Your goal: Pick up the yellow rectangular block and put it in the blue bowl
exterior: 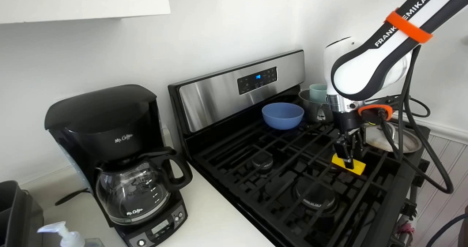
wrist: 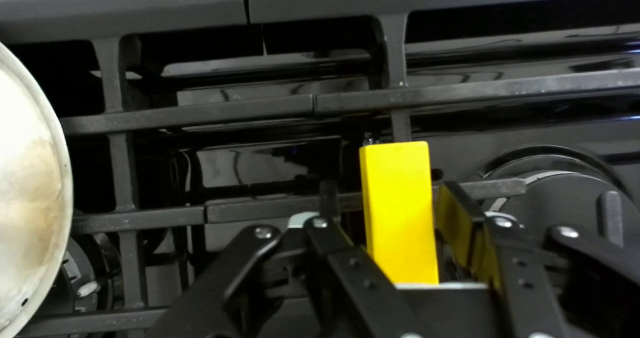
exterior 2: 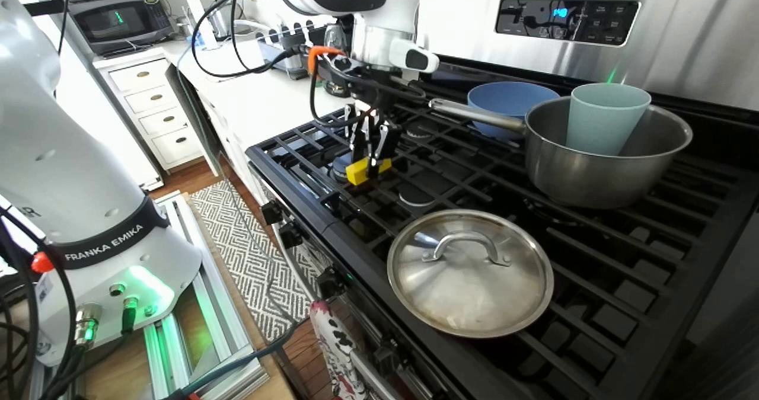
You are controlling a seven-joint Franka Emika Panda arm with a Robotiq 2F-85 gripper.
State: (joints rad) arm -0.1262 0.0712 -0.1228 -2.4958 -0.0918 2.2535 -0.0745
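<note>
The yellow rectangular block [exterior: 358, 168] lies on the black stove grate near the front, and shows in both exterior views [exterior 2: 358, 173]. My gripper [exterior: 349, 157] points down over the block, which also sits below the gripper [exterior 2: 372, 157] in an exterior view. In the wrist view the block [wrist: 398, 203] lies between the two fingers of the gripper [wrist: 390, 193], with a gap on both sides. The gripper is open around it. The blue bowl [exterior: 282, 117] stands upright at the back of the stove, also visible [exterior 2: 504, 99] beside the pot. It is outside the wrist view.
A grey metal pot [exterior 2: 593, 181] holding a pale green cup [exterior 2: 606, 121] stands next to the bowl. Its handle [exterior 2: 474, 113] reaches past the bowl's front. A steel lid [exterior 2: 468, 299] lies on the grate near the block. A coffee maker [exterior: 102, 122] stands on the counter.
</note>
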